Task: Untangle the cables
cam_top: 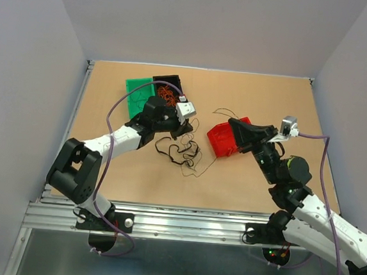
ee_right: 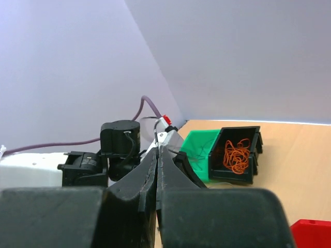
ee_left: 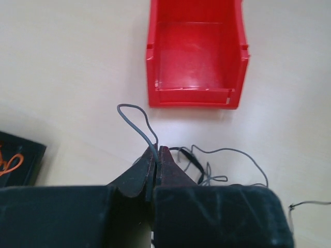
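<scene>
1. Pinching one strand of the black cables (cam_top: pixel 183 152), the left fingers (ee_left: pixel 160 155) are pressed together with the thin wire caught at their tips; in the left wrist view the strand loops up and to the left out of the pinch
2. Most of that bunch lies loose and curly on the bench (cam_top: pixel 271 94), just on the near side of the left fingers, between them and the near edge
3. Closed tight as well, the right fingers (ee_right: pixel 153 157) have a thin black strand rising from their tips; in the top view a wire runs left from them past the far side of the red bin (cam_top: pixel 220 141)
4. Orange cables (cam_top: pixel 168 94) sit bundled in the black bin (cam_top: pixel 175 81), which touches the green bin (cam_top: pixel 135 88) at the far left, just behind the left wrist
5. Left arm (cam_top: pixel 122 138) stretches from the near-left corner diagonally to mid-bench, fingers pointing at the red bin, near it but apart
6. Right arm (cam_top: pixel 290 172) bends up from the near-right corner, its forearm angled left, fingers held level over the red bin's far right corner and aimed at the left wrist
7. Grey walls (cam_top: pixel 22 65) close the left, far and right edges; a metal rail (cam_top: pixel 182 221) runs along the near edge; open bench shows at the far right and along the near side
</scene>
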You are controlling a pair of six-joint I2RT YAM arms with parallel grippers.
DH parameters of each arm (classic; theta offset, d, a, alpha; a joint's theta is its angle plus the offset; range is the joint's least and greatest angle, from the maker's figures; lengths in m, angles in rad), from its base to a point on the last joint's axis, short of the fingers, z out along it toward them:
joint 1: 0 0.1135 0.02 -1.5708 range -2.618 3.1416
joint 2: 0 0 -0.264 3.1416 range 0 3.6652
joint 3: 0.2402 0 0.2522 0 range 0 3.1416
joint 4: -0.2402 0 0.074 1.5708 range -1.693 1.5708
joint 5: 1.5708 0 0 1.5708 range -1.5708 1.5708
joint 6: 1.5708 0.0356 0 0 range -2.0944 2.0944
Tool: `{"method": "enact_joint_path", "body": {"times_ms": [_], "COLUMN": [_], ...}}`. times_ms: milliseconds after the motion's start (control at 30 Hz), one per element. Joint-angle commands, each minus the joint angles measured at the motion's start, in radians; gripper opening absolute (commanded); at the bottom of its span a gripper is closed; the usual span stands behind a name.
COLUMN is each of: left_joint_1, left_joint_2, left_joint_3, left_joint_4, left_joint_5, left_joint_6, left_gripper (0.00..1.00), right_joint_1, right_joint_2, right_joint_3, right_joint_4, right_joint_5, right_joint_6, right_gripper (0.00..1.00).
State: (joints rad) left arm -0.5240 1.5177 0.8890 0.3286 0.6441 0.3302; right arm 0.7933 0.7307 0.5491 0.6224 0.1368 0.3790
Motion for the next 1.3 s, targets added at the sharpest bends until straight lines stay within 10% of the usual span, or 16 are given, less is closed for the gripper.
{"method": "enact_joint_path", "body": {"times_ms": [0,667,867,1267], "left_joint_1": [0.036,0.062,0.064,0.065], "left_joint_2": [0.028,0.219,0.174,-0.154], "left_joint_3": [0.082,0.235,0.213,0.008], "left_joint_4": [-0.009,-0.186,-0.143,0.006], "left_joint_5": [-0.058,-0.155,-0.204,-0.095], "left_joint_6": [-0.029,-0.02,-0.031,-0.026], "left_gripper": [0.0,0.0,0.58,0.83], "right_joint_1": [0.003,0.003,0.003,0.003], "right_joint_2": [-0.01,0.245,0.318,0.391], "right_joint_3": [0.117,0.676,0.824,0.899], "right_joint_4": [-0.122,-0.184,-0.202,-0.178], "right_joint_5": [0.07,0.198,0.205,0.273], "right_joint_6": [-0.04,-0.147,-0.189,-0.241], "right_gripper": [0.01,0.01,0.01,0.01]}}
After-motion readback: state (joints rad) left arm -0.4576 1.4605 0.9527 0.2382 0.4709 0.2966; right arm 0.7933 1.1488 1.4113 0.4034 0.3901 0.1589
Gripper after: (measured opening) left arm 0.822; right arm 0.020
